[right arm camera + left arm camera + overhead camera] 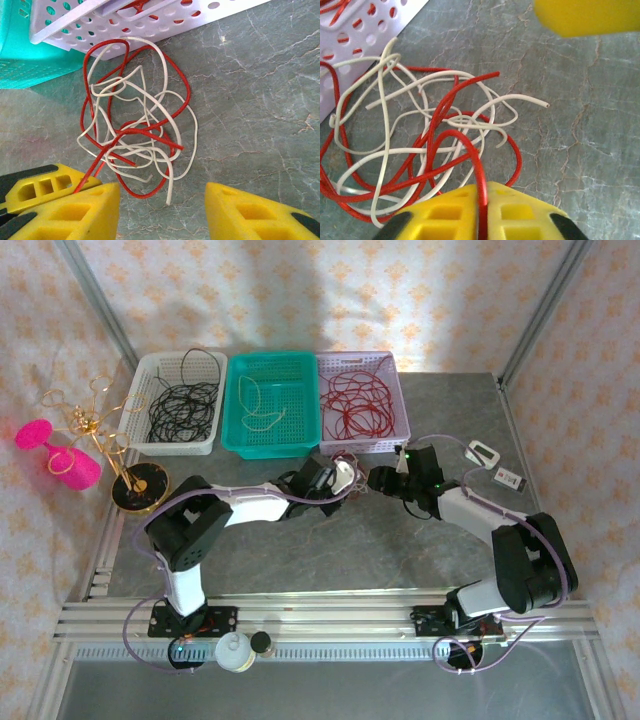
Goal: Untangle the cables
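Both the left arm (pixel 255 502) and the right arm (pixel 470 510) were built alike, with bulky black joint housings joined by white link shells. Each arm stood on a black base plate (pixel 190 620) at the near edge. A lilac cord (pixel 127 628) looped out beside each base and ran up along the links. A green indicator lamp (pixel 405 453) glowed on the right arm's far section. The left claw (pixel 482 202) and right claw (pixel 162 210) carried yellow moulded fingers (pixel 250 215) with rectangular recesses in their faces. Black rounded inserts (pixel 395 225) sat at the fingers' outer rear corners.
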You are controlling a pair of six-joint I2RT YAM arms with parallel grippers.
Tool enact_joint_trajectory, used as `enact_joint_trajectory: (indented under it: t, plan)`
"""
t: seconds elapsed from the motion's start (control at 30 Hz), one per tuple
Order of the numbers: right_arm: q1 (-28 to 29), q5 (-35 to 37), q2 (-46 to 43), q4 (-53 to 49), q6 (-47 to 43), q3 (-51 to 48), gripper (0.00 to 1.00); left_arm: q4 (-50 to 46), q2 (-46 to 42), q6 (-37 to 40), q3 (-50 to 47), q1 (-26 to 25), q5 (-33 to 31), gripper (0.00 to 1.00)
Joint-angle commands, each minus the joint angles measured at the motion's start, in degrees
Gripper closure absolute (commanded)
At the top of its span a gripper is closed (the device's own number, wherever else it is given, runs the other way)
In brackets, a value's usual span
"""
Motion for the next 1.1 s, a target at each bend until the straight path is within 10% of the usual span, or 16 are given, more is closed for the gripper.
enact_joint_trajectory:
  t: [0.0,0.27,0.6,0.97,1.07]
  plan:
    - [0.1,0.0,-1.9,0.6,-0.8,-0.4,0.52,-1.1,-0.1,0.4,1.4,-1.1,-2.8,0.99]
    - [0.1,-2.0,-9.5,6.6,-1.3,-3.8,0.52,-3.2,-15.3,-2.0,-5.4,-2.7,-3.1,1.0]
    - [1.0,-20.3,-23.7,44.5,-6.1,-20.7,0.46,-10.2,-33.7,-1.5,-9.4,-2.7,4.7,1.0]
    - [15.2,-19.9,-16.5,55.0,-23.3,-17.9,0.41,-14.8,-42.4,-0.9,-6.7,-1.1,6.7,1.0]
    - [17.1,-9.3,-11.5,57.3,-21.5,-15.2,0.42,-16.6,-42.7,-0.6,-5.1,-1.1,7.0,1.0]
